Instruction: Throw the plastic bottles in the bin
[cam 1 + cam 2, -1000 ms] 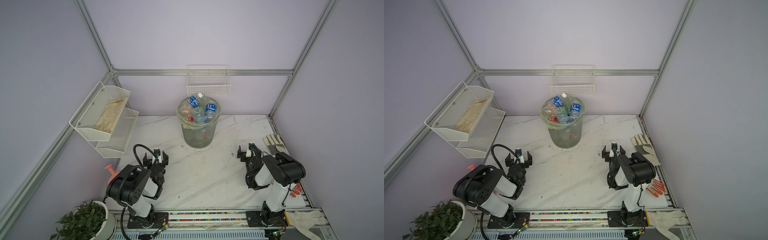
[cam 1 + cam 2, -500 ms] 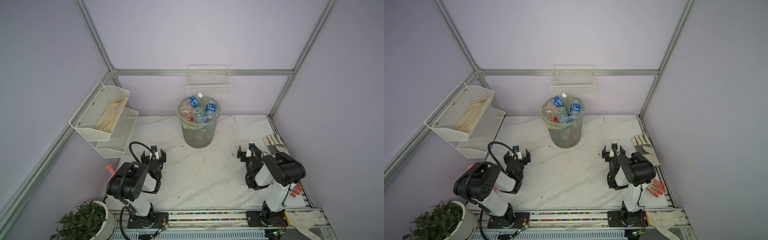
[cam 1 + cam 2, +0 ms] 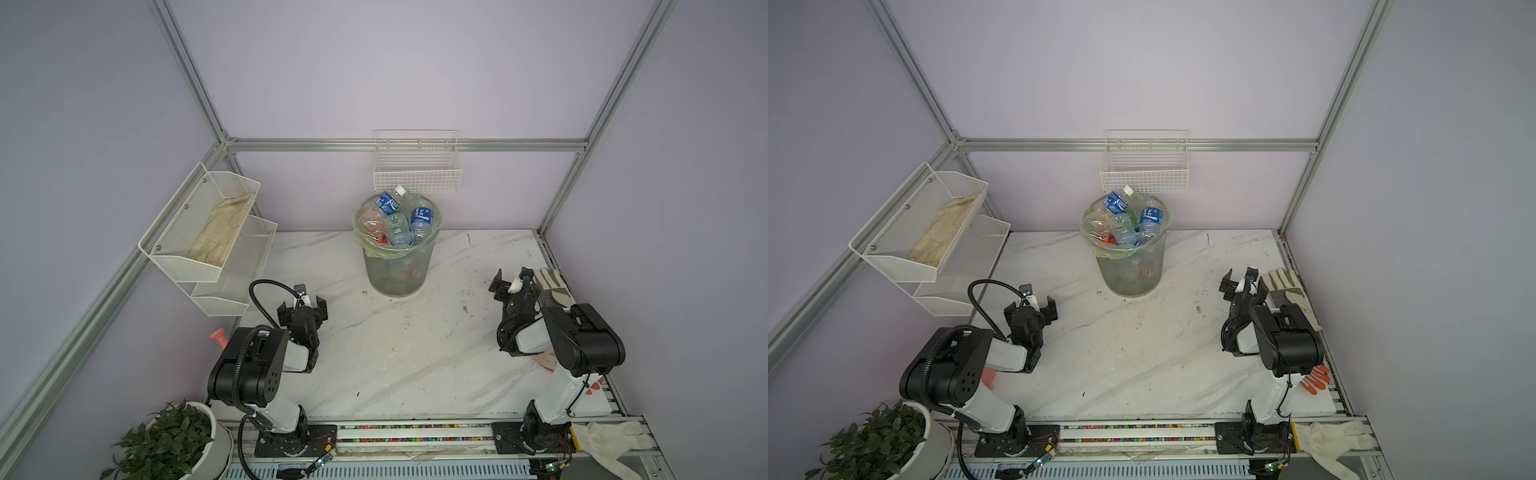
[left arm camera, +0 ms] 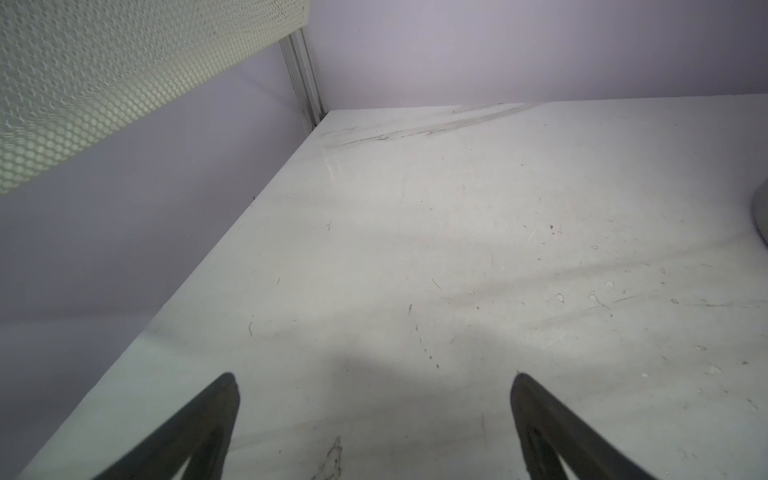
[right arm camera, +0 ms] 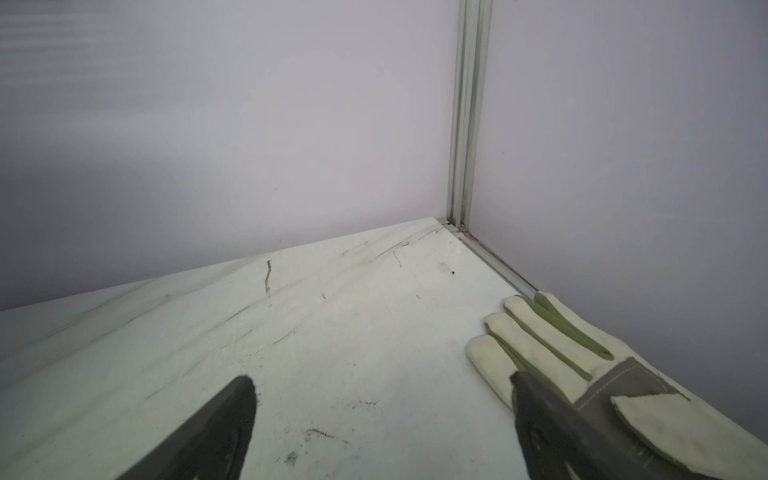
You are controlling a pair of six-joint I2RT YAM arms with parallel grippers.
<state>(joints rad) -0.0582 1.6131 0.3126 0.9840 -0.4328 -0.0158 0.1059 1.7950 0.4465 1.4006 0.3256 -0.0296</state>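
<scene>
- the plastic bottles [image 3: 399, 220] lie heaped in the bin [image 3: 397, 276] at the back of the worktop [image 3: 395, 357]. one blue-labelled bottle pokes its white cap above the rim. no loose bottle shows in both top views.
- the left tool [image 3: 302, 306] hangs low near its own base, jaws spread wide and holding nothing. its wrist view shows only bare surface between them.
- the right tool [image 3: 512, 283] is the same, wide apart and empty, just beside a pale glove [image 5: 540, 345] by the right wall.
- my judgement: the task looks done, so the step in hand is a last check. look over the corners and the strip hidden behind the bin. keep both arms clear of the bin, since the heap reaches the rim and a knock could spill the top bottle.
- surface: white marble-look board, flat and hard, scuffed with dark marks. a dropped bottle would likely roll.
- room: lilac walls in a metal frame, a two-tier mesh rack [image 3: 208, 232] on the left wall, a wire wall basket [image 3: 417, 170] above the bin and a potted plant [image 3: 166, 440] at the front corner.
</scene>
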